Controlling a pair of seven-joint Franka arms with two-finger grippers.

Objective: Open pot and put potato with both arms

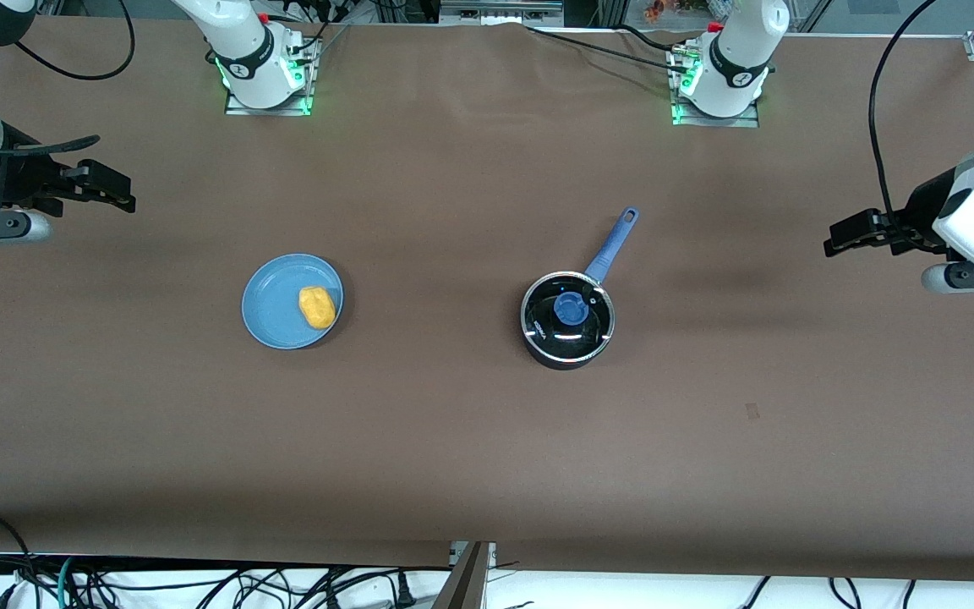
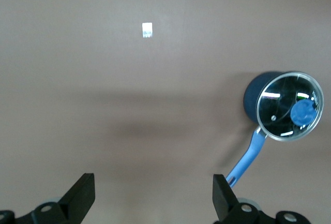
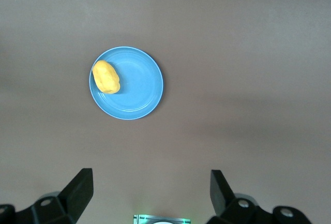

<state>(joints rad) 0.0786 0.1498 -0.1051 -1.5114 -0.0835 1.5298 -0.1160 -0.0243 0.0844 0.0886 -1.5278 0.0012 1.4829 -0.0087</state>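
The black pot [image 1: 567, 320] stands on the table with its glass lid [image 1: 569, 309] on and its blue handle [image 1: 614, 244] pointing toward the arm bases; it also shows in the left wrist view [image 2: 287, 106]. The yellow potato [image 1: 316, 306] lies on a light-blue plate [image 1: 276, 303] toward the right arm's end; both show in the right wrist view, the potato [image 3: 106, 76] on the plate [image 3: 137, 87]. My left gripper [image 1: 834, 241] is open and empty, high over the left arm's end of the table. My right gripper [image 1: 123, 199] is open and empty, high over the right arm's end.
The brown table carries a small pale mark [image 1: 752, 412] nearer the front camera than the pot, also in the left wrist view [image 2: 147, 29]. The arm bases [image 1: 265, 80] stand along the table's edge away from the camera. Cables hang below the near edge.
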